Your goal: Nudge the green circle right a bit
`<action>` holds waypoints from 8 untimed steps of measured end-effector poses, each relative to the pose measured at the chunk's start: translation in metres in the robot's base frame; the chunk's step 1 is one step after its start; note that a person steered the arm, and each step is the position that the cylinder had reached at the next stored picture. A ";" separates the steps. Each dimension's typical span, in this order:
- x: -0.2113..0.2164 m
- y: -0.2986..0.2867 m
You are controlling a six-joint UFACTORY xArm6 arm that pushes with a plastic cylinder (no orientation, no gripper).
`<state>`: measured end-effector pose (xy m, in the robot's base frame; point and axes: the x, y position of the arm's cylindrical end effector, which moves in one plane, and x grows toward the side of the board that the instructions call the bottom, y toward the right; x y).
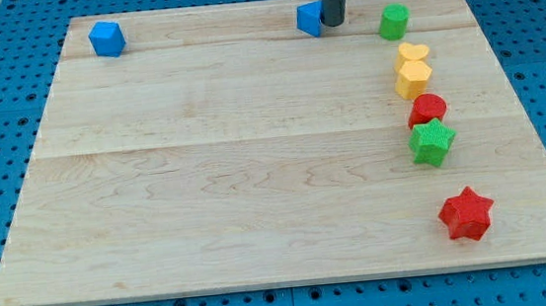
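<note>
The green circle, a short green cylinder, stands near the board's top edge, right of centre. My tip is at the top of the board, left of the green circle with a clear gap between them. The rod partly covers a blue block just to its left and seems to touch it.
Below the green circle runs a column of blocks: a yellow heart, a yellow hexagon, a red circle, a green star and a red star. A blue cube sits at top left. The wooden board lies on a blue pegboard.
</note>
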<state>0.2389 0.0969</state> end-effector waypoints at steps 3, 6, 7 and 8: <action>-0.004 -0.075; -0.005 -0.069; -0.005 -0.073; -0.004 -0.077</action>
<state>0.2349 0.0196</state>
